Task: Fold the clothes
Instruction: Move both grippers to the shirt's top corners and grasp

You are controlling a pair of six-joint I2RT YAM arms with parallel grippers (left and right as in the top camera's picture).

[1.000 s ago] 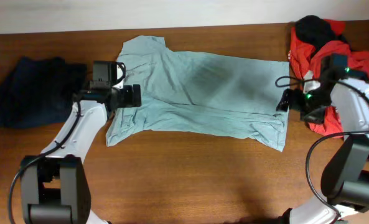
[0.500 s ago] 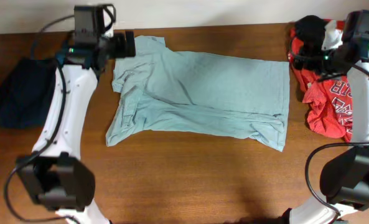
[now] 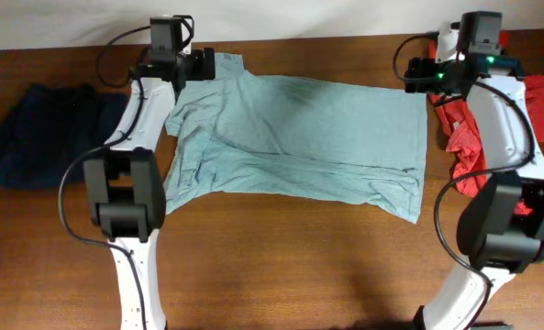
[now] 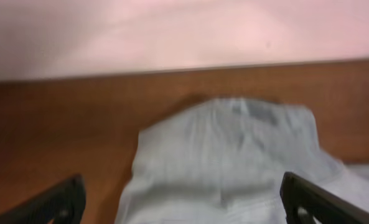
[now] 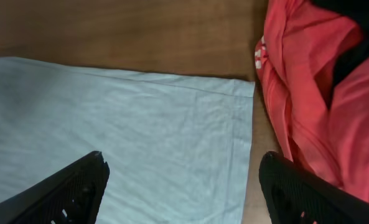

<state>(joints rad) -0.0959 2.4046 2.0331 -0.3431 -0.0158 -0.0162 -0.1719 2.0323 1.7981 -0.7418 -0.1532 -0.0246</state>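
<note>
Folding already begun: T-shirt [image 3: 299,137] lies flat on the desk [image 3: 272,266], its far corners beneath both jaws. Left jaws gape wide, gripping nothing; right jaws likewise. Red shirts [image 5: 308,93] heaped beside right jaws, unfolded.

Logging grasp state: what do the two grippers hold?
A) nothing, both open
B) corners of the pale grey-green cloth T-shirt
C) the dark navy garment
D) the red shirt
A: wrist views show the left gripper and right gripper spread wide, the pale grey-green cloth T-shirt lying flat beneath.
</note>
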